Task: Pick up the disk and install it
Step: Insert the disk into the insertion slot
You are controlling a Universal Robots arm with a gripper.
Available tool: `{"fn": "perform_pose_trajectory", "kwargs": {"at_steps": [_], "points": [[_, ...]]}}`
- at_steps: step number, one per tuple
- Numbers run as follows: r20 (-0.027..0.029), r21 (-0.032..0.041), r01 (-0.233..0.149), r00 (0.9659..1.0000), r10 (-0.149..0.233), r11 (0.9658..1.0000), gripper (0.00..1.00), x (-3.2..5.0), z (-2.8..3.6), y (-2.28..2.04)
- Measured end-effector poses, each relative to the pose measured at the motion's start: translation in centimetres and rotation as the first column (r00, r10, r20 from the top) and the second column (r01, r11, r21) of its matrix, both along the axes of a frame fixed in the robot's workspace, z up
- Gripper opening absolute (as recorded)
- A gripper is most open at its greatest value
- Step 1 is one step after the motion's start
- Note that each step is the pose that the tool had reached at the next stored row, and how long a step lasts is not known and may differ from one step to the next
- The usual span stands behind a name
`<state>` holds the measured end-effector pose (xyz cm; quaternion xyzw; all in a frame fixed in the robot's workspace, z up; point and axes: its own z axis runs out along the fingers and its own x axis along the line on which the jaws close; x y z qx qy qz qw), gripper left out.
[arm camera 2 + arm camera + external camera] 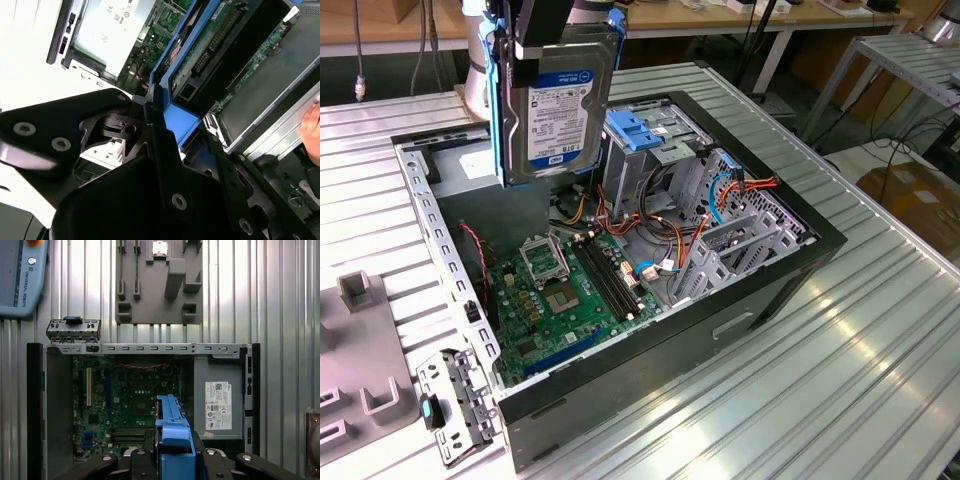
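Clearly the gripper (546,40) has the disk (560,105) clamped: its jaws are closed on the drive's top end, and the drive hangs straight down from them on edge, with its printed label turned toward the exterior view. Held that way, it is lifted clear of everything and hangs above the open computer case (775,290), so it can be brought to a bay without catching on the case walls. In the first wrist view the drive's blue rail (172,432) runs out from between the jaws toward the case floor.

Directly beneath the jaws lies the case on its side on the ribbed metal table (880,380), side panel off. Inside it, the green motherboard (555,300) covers the floor below the hanging drive. The grey power supply (220,405) sits in one corner. Off to one side of the jaws stands the metal drive cage (655,180) with a blue bracket (638,130) on top, and orange cables (620,225) trail from it across the board. No drive is seated in the cage where it shows, so the install looks unfinished.
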<state>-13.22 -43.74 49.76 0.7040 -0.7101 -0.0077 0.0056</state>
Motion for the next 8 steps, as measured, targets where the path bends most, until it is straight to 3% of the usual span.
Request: {"fn": "perform_pose_trajectory", "kwargs": {"at_steps": [8], "points": [[-0.0001, -0.0001, 0.0, 1.0, 0.0, 1.0, 0.37, 0.0, 0.0, -0.67]]}}
